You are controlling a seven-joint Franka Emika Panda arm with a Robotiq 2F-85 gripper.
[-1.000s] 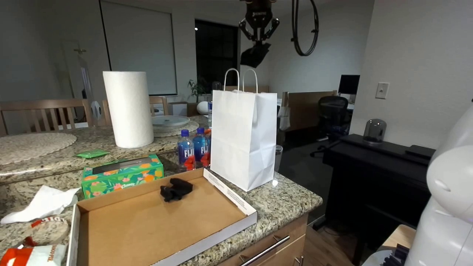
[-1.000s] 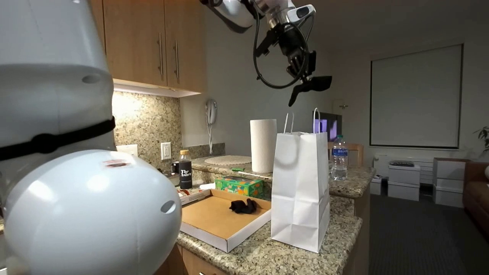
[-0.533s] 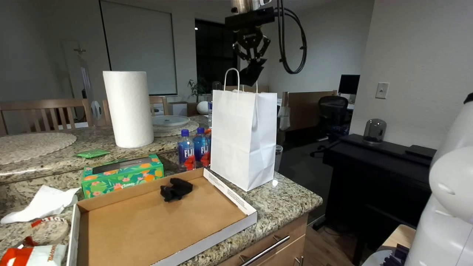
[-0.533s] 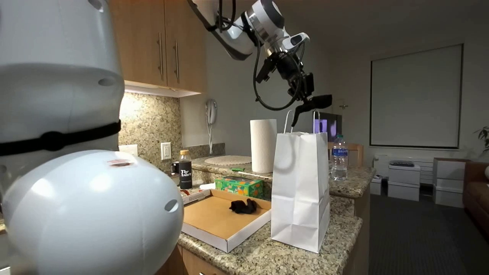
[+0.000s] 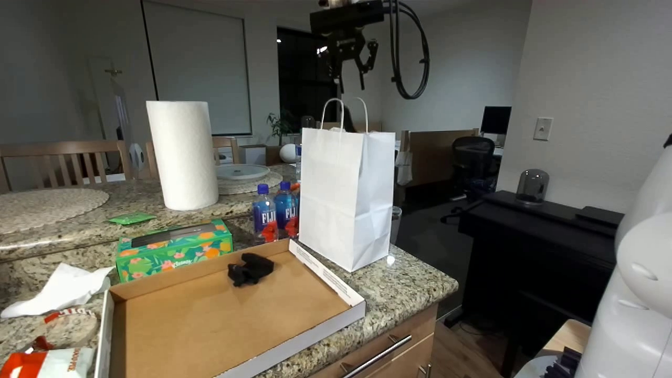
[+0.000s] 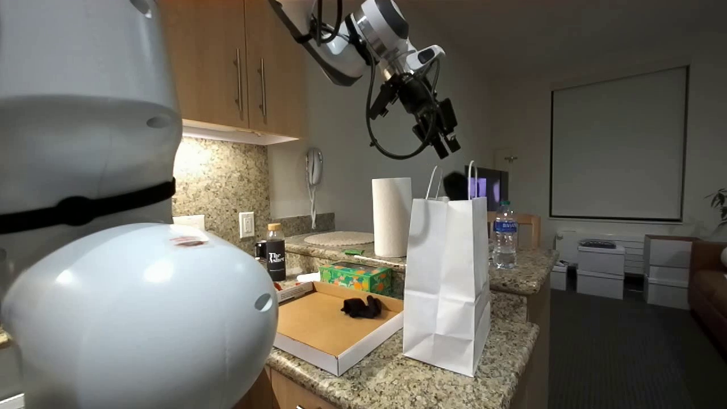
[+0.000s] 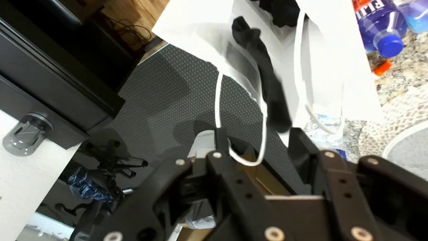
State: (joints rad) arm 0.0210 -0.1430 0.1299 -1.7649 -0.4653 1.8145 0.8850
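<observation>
My gripper point(image 5: 352, 88) is open above the white paper bag point(image 5: 331, 194), its fingertips apart and nothing between them. In an exterior view the gripper point(image 6: 447, 150) stands over the two looped handles. Just below it, apart from the fingers, a dark cloth piece point(image 6: 455, 186) is at the bag's mouth between the handles. The wrist view shows this long, blurred black cloth point(image 7: 267, 77) over the opening of the bag point(image 7: 337, 67). Another black cloth point(image 7: 281, 11) appears to lie inside the bag. A crumpled black cloth point(image 5: 251, 269) lies in the shallow cardboard tray point(image 5: 210, 325).
Two water bottles point(image 5: 264, 212) stand behind the bag, beside a tissue box point(image 5: 176, 249). A paper towel roll point(image 5: 182, 155) stands on the raised counter. A clear bottle point(image 6: 505, 236) is near the bag's far side. The bag sits close to the counter's edge point(image 5: 446, 283).
The gripper came down over the bag holding the black cloth, then opened and rose slightly. The cloth has left the fingers and dropped to the bag's mouth. The handles shifted a little.
</observation>
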